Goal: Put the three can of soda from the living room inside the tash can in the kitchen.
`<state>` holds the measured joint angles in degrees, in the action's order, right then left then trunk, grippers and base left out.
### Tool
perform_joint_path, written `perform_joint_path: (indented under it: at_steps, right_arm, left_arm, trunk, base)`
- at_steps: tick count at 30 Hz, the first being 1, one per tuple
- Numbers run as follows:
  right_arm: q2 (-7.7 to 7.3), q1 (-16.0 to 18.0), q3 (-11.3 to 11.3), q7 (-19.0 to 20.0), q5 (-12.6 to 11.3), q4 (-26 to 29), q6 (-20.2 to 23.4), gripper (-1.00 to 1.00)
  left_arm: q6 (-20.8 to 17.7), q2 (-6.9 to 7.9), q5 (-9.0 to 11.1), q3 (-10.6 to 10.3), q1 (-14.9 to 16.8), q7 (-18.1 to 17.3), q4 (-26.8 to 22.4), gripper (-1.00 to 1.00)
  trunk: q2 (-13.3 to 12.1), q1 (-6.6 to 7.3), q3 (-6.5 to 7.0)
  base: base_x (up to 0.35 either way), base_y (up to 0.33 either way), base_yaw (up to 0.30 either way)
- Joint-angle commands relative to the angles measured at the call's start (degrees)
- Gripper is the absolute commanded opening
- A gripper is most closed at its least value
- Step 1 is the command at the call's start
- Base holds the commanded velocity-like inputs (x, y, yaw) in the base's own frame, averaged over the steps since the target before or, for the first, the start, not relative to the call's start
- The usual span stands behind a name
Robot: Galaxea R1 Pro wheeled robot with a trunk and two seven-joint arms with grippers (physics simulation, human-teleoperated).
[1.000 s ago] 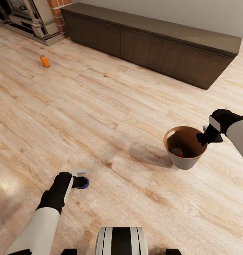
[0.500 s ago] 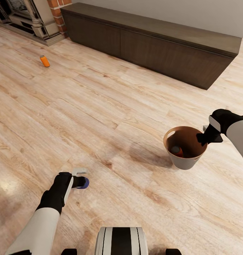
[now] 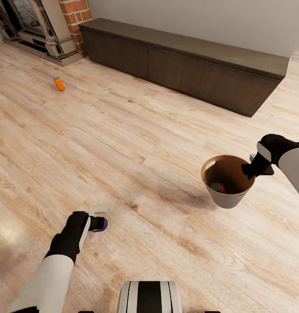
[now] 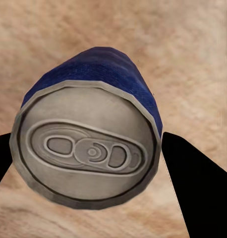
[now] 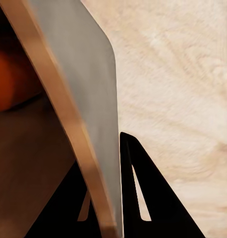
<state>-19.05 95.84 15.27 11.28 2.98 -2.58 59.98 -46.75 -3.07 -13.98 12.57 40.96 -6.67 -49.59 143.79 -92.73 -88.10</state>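
Nothing readable anywhere here, honestly. The blue soda can (image 4: 88, 144) has a plain wrap with no brand or print, and its grey top just shows the pull-tab shape, no letters or numbers stamped on it. Same story for the orange can (image 3: 58, 83) lying on the floor near the fireplace corner, the trash can (image 3: 227, 198) and the long dark cabinet (image 3: 184, 69): all bare surfaces, no labels or signs that I can make out.
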Motion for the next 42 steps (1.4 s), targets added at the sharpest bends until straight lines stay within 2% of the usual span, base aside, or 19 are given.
perform_joint_path:
  at_steps: [1,32,35,39,40,42]
  right_arm:
    - [-0.10,-0.02,0.05,0.23,-0.25,0.01,0.02,-1.00]
    - [0.22,-0.34,-0.07,0.23,-0.11,-0.05,0.02,-1.00]
    - [0.77,-0.37,-0.13,0.23,-0.15,-0.05,0.02,-1.00]
    - [2.77,-0.39,-0.19,0.23,-0.19,-0.05,0.02,-1.00]
    - [3.92,-0.39,-0.21,0.23,-0.18,-0.05,0.02,-1.00]
    - [4.47,-0.39,-0.21,0.23,-0.14,-0.05,0.02,-1.00]
  left_arm:
    - [0.00,0.00,-0.01,0.00,0.00,-0.09,0.01,-1.00]
    - [-0.45,0.07,0.06,0.00,0.12,-0.55,-0.29,-1.00]
    - [-0.73,0.13,0.08,0.01,0.17,-0.66,-0.99,-1.00]
    - [-1.46,0.34,0.04,0.08,0.22,-1.00,-1.74,-1.00]
    - [-3.98,0.34,0.12,-0.02,0.51,-1.58,-2.77,-1.00]
    - [-6.74,0.49,0.09,-0.15,1.37,-2.94,-5.38,-1.00]
  trunk:
    - [-0.02,0.02,0.23]
    - [-0.43,0.82,7.10]
    - [-0.47,0.90,7.76]
    - [-0.52,1.00,8.65]
    - [-0.54,1.03,8.87]
    - [-0.95,1.27,9.27]
  base:
    - [0.000,0.000,0.000]
    - [0.000,0.000,0.000]
    - [0.000,0.000,0.000]
    - [0.000,0.000,0.000]
    - [0.000,0.000,0.000]
    - [0.000,0.000,0.000]
